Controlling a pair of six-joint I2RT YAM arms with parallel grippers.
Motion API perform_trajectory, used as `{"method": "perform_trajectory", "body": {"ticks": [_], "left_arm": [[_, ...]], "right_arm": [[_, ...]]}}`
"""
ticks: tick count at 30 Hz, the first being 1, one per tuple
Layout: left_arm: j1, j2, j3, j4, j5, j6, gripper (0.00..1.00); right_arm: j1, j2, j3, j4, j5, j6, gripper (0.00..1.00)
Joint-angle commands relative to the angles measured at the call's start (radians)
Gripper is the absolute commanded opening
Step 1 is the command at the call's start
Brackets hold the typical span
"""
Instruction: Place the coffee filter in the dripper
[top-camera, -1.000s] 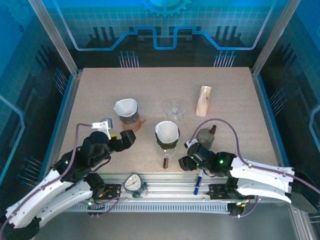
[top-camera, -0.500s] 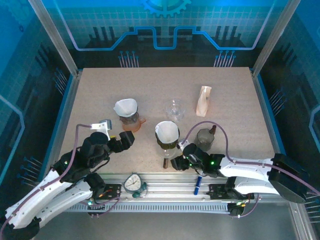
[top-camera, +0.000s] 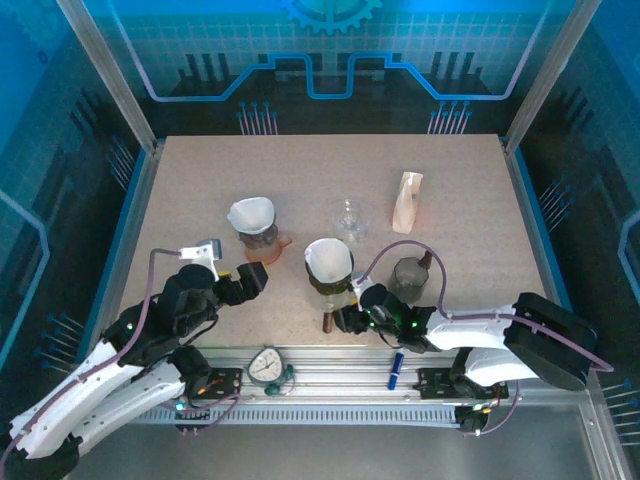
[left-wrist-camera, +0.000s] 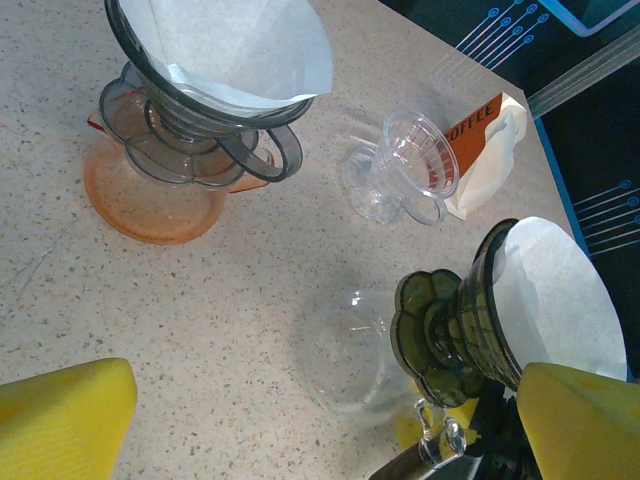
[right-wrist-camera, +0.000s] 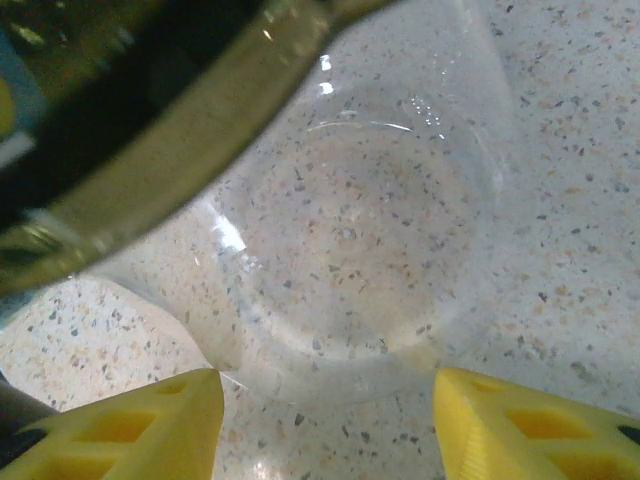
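The speckled beige table (top-camera: 200, 180) carries everything. The white-and-black left arm (top-camera: 110, 370) and right arm (top-camera: 500, 335) reach in from its near edge. The left gripper (top-camera: 256, 281) hovers over bare tabletop toward the front left, its yellow fingers (left-wrist-camera: 65, 420) spread wide with nothing between them. The right gripper (top-camera: 342, 318) lies low at the front centre. Its yellow fingertips (right-wrist-camera: 140, 420) stand partly apart on either side of a clear glass carafe (right-wrist-camera: 360, 260), close against its wall, and I cannot tell whether they press it. Above that carafe is the olive-green glass dripper (top-camera: 331, 284), which leans in the left wrist view. The white paper coffee filter (top-camera: 328, 258) is already seated inside it, opened out as a cone. Behind it and to the left stands a grey glass dripper (top-camera: 256, 238) on an orange saucer (top-camera: 278, 243), lined with a second white filter (top-camera: 250, 213). A clear plastic dripper (top-camera: 348, 215) sits behind the olive one, apart from it. To the right of the clear dripper, a cream-and-orange packet of coffee (top-camera: 406, 200) stands upright. A smoky grey cup (top-camera: 408, 272) is just right of the olive dripper. On the metal rail (top-camera: 330, 385) along the front lie a round dial timer (top-camera: 267, 365) and a blue pen (top-camera: 396, 368).
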Motion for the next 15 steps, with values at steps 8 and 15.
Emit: {"method": "perform_trajectory", "body": {"ticks": [8,15], "left_arm": [[0.007,-0.032,0.020,-0.008,-0.019,0.024,0.99],[0.007,-0.039,0.018,-0.020,-0.022,0.024,0.99]], "right_arm": [[-0.075,0.158,0.099,0.151,0.048,0.002,0.57],[-0.111,0.292,0.201,0.199,0.055,0.007,0.57]]}}
